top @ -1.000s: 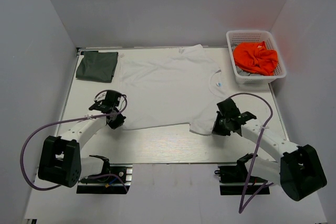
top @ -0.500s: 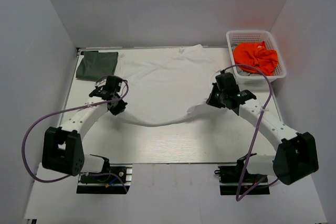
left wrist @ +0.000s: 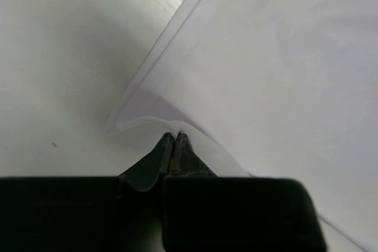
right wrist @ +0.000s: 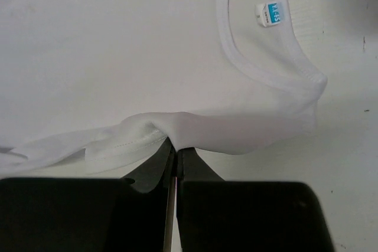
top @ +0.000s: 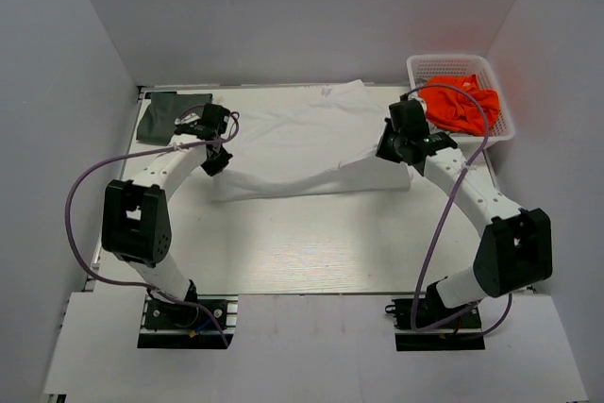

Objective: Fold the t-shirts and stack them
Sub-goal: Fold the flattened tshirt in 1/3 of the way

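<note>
Since one second ago, both arms had moved from the near part of the table (top: 311, 243) toward the far side, and they had carried the near edge of the white shirt (top: 302, 134) with them. That edge now lay over the rest of the shirt, and it sagged a little between the two arms.

The left fingers (top: 214, 159) were pressed together on a thin edge of the white cloth. In the left wrist view I saw the cloth bent over the tips of these fingers (left wrist: 175, 146), with the table below at the left.

The right fingers (top: 389, 150) were fully closed too. In the right wrist view they (right wrist: 175, 147) pinched a fold of the same shirt with a stitched hem, just beside the collar (right wrist: 260, 72). A small blue and white label (right wrist: 270, 13) sat inside the collar.

The white shirt covered the far middle of the table, between the two arms. The dark green shirt (top: 165, 115) lay folded at the far left corner, just beside the left arm and partly behind it. At the far right stood a white basket (top: 415, 68) with an orange cloth (top: 462, 106) in it.
</note>
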Tool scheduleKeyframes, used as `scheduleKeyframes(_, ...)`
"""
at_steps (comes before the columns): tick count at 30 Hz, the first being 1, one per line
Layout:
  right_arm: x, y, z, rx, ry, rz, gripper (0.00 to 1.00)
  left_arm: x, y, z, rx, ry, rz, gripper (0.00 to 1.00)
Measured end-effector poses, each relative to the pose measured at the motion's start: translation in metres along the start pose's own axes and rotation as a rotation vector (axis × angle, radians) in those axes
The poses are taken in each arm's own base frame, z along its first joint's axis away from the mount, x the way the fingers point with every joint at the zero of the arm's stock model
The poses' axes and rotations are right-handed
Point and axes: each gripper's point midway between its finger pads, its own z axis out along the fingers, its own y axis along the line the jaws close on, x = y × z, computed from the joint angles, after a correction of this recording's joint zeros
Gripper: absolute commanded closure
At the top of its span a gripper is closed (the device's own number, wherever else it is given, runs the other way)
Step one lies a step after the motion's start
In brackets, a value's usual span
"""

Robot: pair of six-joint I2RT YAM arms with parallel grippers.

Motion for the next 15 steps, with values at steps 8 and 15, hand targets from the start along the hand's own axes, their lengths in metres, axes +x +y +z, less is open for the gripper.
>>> scheduleKeyframes(8,-0.019,-0.002,0.041,0.039,0.022,-0.016,1.00,-0.037,-0.025,0.021,-0.027,-0.058,-0.031,1.00)
scheduleKeyframes(15,-0.041,0.001,0.092,0.049,0.044,-0.037,1.00,-0.055,-0.040,0.069,-0.091,-0.032,-0.042,0.46)
